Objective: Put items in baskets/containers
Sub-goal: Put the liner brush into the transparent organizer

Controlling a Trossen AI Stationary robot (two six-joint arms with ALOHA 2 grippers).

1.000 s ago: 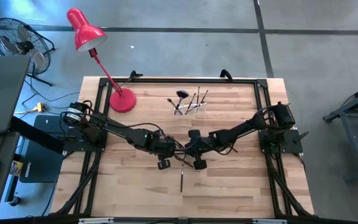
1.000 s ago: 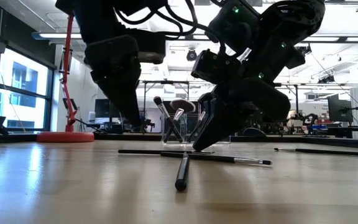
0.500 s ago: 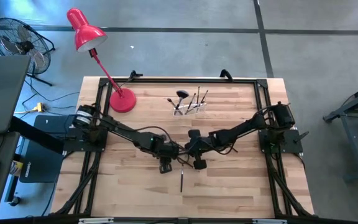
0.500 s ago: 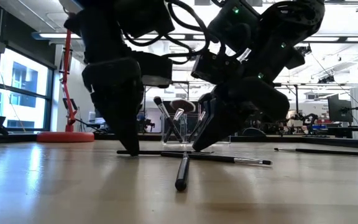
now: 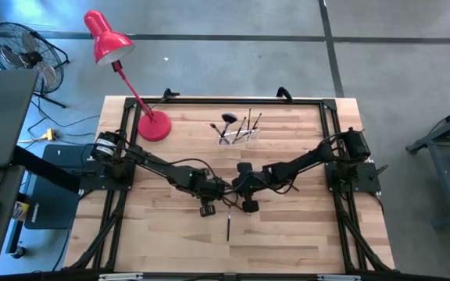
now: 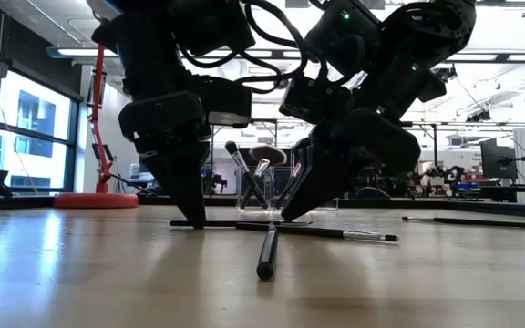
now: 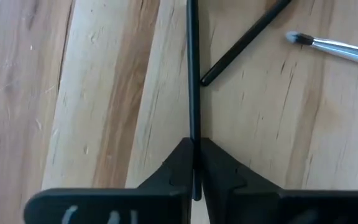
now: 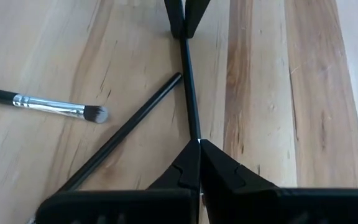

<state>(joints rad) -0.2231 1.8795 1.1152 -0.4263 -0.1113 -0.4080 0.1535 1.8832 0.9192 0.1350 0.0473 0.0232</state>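
A thin black brush (image 6: 244,222) lies along the table between my two grippers. My left gripper (image 7: 194,155) is shut on one end, my right gripper (image 8: 198,149) on the other. The clear holder (image 5: 237,133) stands at the far middle of the table with several brushes upright in it. Loose brushes lie flat close by: a dark-handled one (image 6: 266,253) pointing at the near edge, and one with a silvery ferrule (image 7: 331,45). My left gripper pinches the thin brush's handle at its end (image 7: 193,134) between the two fingers. They come from above, slanting down, and lie along the handle, which rests on the table. My right gripper pinches the same handle at its other end (image 8: 195,134) between its fingertips. They slant down from the table's right and lie along the handle, which rests on the wood.
A red desk lamp's base (image 5: 153,125) stands at the far left of the table. Another long brush (image 6: 477,221) lies on the right. A dark handle (image 8: 126,127) crosses close to the held brush. Bare wood lies toward the near edge.
My left gripper has come down onto the table at the thin brush's left end, and its fingers have closed on the handle. The brush has stayed flat on the wood.
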